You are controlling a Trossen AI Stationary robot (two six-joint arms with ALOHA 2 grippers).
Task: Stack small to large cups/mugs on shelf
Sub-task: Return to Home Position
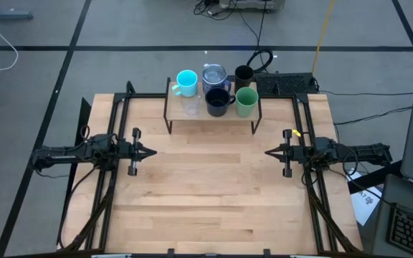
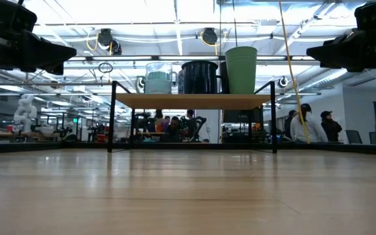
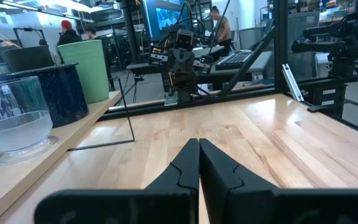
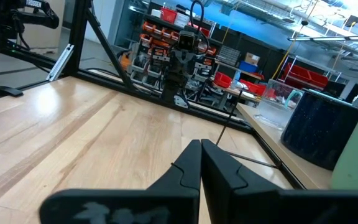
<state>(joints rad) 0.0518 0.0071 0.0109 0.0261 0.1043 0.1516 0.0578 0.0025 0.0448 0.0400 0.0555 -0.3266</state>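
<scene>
Left pincer (image 1: 152,151): fingers pressed together, nothing held; it hangs over the bench's (image 1: 206,193) left edge, pointing inward.
Shelf (image 1: 201,119): stands at the bench's far middle and carries all the vessels in two rows of three.
Back row, left to right: cyan mug (image 1: 187,81), blue-purple mug (image 1: 214,75), black tumbler (image 1: 244,74).
Front row, left to right: glass (image 1: 191,106), dark mug (image 1: 218,102), green cup (image 1: 247,102).
Contents: the cyan mug and green cup show only their own coloured inner walls from above; the blue-purple mug has a silvery top; the glass is see-through with a cloudy lower part in the left wrist view; for the dark mug and the tumbler I cannot tell.
Count: six vessels, one shelf, two pincers.
Shelf to pincers: it lies between the two and farther back, well apart from both; the glass is the nearest vessel to the left one, the green cup to the right one.
Right pincer (image 1: 269,152): fingers closed tight, nothing held; it hangs over the bench's right edge, facing the left one.
</scene>
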